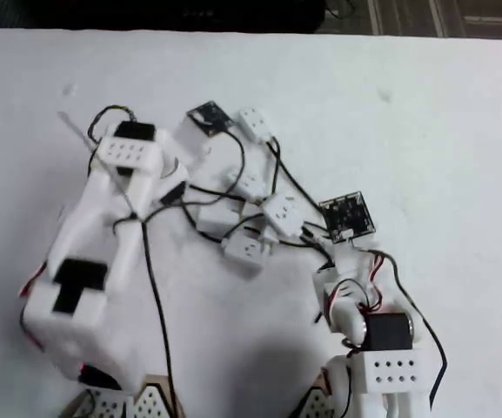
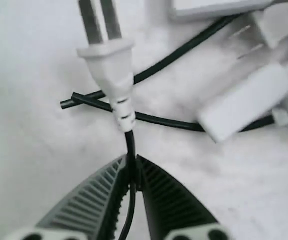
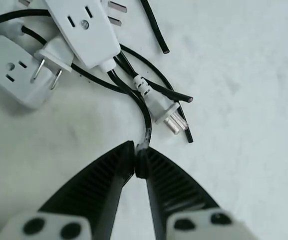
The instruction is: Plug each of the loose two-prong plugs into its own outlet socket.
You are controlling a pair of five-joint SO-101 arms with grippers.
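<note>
Left gripper [image 2: 133, 161] pinching plug cord [image 2: 129, 142], right gripper [image 3: 138, 151] seemingly clamped on cable [image 3: 147, 125], both angled downward

White socket blocks [image 1: 281, 212] clustered mid-frame in high view, tangled in black cords [image 3: 146, 120]. White two-prong plug [image 2: 109, 60] lying flat, unplugged, prongs bare. Second plug [image 3: 158, 106] loose beside cords. Third plug [image 3: 51, 54] resting across socket [image 3: 14, 70], prongs not inserted.

Looks like a robotics lab or hobby workshop: plain white counter [image 1: 442, 113], two white plastic arms [image 1: 103, 235] built from printed parts, bare circuit boards [image 1: 348, 216] left uncased, red and black wiring [image 1: 374, 279] exposed, short cut cords [image 3: 153, 25] and sockets [image 1: 281, 212] strewn between.
</note>
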